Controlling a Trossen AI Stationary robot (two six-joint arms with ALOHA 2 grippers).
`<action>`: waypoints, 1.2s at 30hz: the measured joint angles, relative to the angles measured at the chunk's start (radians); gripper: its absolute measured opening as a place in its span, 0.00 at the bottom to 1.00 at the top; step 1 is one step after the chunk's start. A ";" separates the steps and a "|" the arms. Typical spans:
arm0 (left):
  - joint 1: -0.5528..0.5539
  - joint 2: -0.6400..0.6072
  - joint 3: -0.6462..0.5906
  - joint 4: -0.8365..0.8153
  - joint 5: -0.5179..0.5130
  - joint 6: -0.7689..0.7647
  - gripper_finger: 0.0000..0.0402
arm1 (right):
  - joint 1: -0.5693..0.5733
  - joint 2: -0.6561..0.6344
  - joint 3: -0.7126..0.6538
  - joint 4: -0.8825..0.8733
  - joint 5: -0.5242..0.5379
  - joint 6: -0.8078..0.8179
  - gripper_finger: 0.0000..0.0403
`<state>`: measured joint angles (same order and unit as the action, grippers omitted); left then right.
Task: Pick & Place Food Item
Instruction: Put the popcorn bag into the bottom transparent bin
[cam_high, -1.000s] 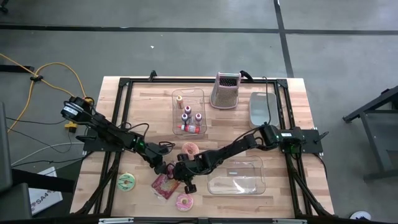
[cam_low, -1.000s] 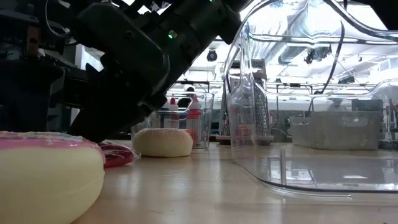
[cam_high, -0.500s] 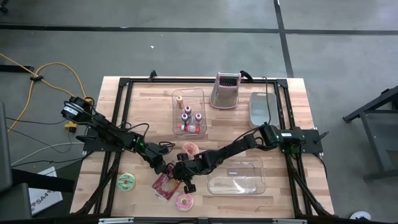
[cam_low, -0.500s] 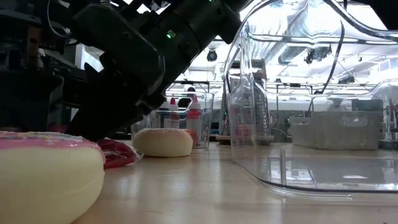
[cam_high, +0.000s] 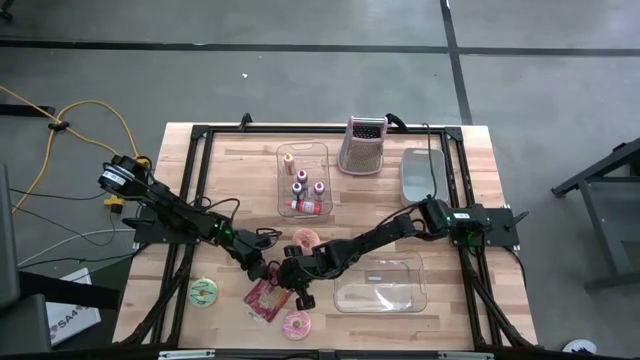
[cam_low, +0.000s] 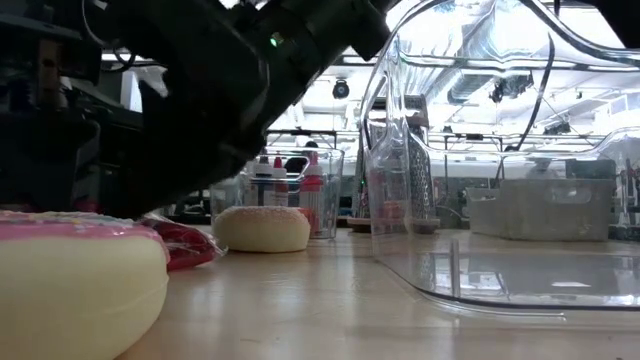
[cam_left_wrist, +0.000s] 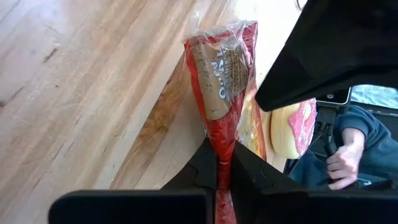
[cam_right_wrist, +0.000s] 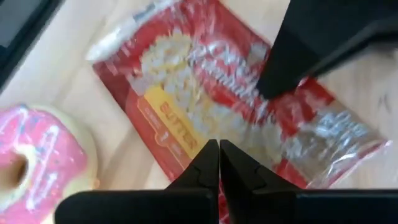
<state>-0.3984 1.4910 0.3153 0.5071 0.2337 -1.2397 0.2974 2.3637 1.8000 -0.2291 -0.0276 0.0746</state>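
Gripping one end of the red popcorn packet (cam_left_wrist: 222, 81), the left gripper (cam_left_wrist: 224, 171) has both fingers pressed flat on the wrapper, which lies on the wooden table (cam_left_wrist: 74, 93). Right gripper (cam_right_wrist: 219, 163), fingers closed and empty, hovers directly above the same packet. Just beyond the packet lies a pink-frosted donut (cam_right_wrist: 37, 158).

The popcorn bag (cam_right_wrist: 230, 93) is red with a yellow panel and clear crinkled ends. Beside it, the doughnut (cam_right_wrist: 34, 162) has pink icing with coloured sprinkles. The table (cam_left_wrist: 68, 81) is pale streaked wood; both end effectors are black.
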 joint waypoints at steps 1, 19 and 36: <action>0.000 0.000 0.000 0.002 0.000 0.003 0.03 | 0.002 -0.014 -0.001 -0.018 0.005 0.000 0.01; 0.011 -0.032 -0.002 0.061 -0.002 0.073 0.03 | 0.052 -0.239 0.001 -0.077 -0.005 -0.027 0.01; 0.104 -0.205 -0.002 0.051 0.093 0.183 0.03 | 0.066 -0.257 0.000 -0.251 0.002 0.090 0.01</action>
<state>-0.2940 1.2863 0.3130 0.5585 0.3267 -1.0567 0.3630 2.1071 1.7996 -0.4797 -0.0259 0.1646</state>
